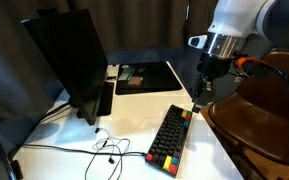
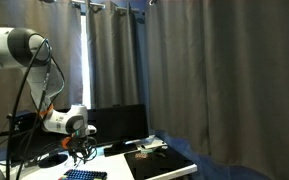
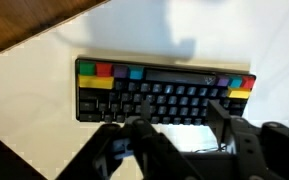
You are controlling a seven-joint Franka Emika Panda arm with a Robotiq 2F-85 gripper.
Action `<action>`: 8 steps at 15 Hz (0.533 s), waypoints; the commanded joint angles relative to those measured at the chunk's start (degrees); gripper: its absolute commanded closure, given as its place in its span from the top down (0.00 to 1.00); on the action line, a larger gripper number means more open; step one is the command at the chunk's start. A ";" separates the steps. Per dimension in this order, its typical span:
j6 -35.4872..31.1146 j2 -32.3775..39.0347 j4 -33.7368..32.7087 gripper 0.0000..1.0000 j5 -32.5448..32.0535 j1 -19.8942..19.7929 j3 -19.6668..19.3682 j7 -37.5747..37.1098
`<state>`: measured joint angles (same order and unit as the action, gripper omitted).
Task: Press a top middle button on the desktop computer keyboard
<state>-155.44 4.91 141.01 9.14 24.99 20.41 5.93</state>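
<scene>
step: approach keyboard (image 3: 164,92) | tool (image 3: 176,120): fingers apart, hovering over keyboard's near rows | advice: centre one fingertip above keyboard's top-row middle, descend straight, press lightly

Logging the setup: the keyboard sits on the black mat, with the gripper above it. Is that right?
No. The keyboard lies on the white table, apart from the mat, as an exterior view shows. The gripper is above it.
</scene>
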 commanded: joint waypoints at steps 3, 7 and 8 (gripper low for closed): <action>-4.32 8.18 -4.89 0.16 -2.17 -1.89 1.28 1.28; -5.98 11.77 -7.05 0.00 -2.81 -2.48 1.70 1.79; -6.27 12.62 -7.54 0.00 -2.95 -2.64 1.76 1.93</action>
<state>-160.32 14.24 135.91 7.72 23.84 20.88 7.33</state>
